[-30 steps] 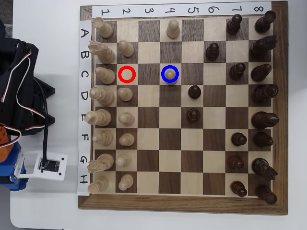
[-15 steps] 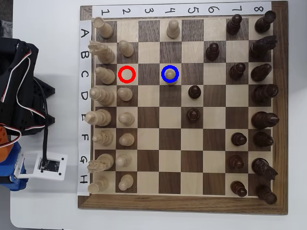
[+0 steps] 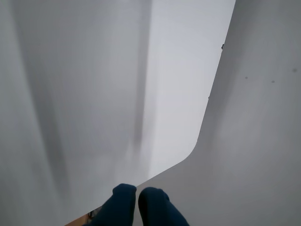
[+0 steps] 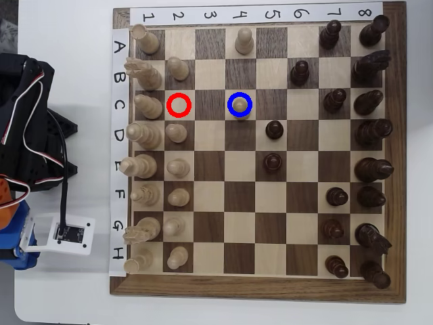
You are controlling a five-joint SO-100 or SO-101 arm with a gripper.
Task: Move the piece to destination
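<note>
1. Gripper: two dark blue fingertips pressed side by side at the bottom edge of the wrist view, clenched on nothing; below them only bare white table and its rounded corner.
2. Arm: folded at the left of the overhead view, off the chessboard, black body with looped servo cables, blue parts and a small white module low at the table's edge.
3. Piece: a pale pawn standing upright on the light square in row C, column 4, its head ringed by the blue ring; looks to be on the destination already.
4. Red ring: on the light square at row C, column 2, with nothing standing in it, flanked by pale pieces to its left, above and below.
5. Risks from here, as judgement:
   - any further reach over the board likely to clip the tall pale back-row pieces nearest the arm;
   - a sweep with trailing cables able to topple the pawn just placed;
   - wrist view showing no board, so no close check on the pawn's centring.
</note>
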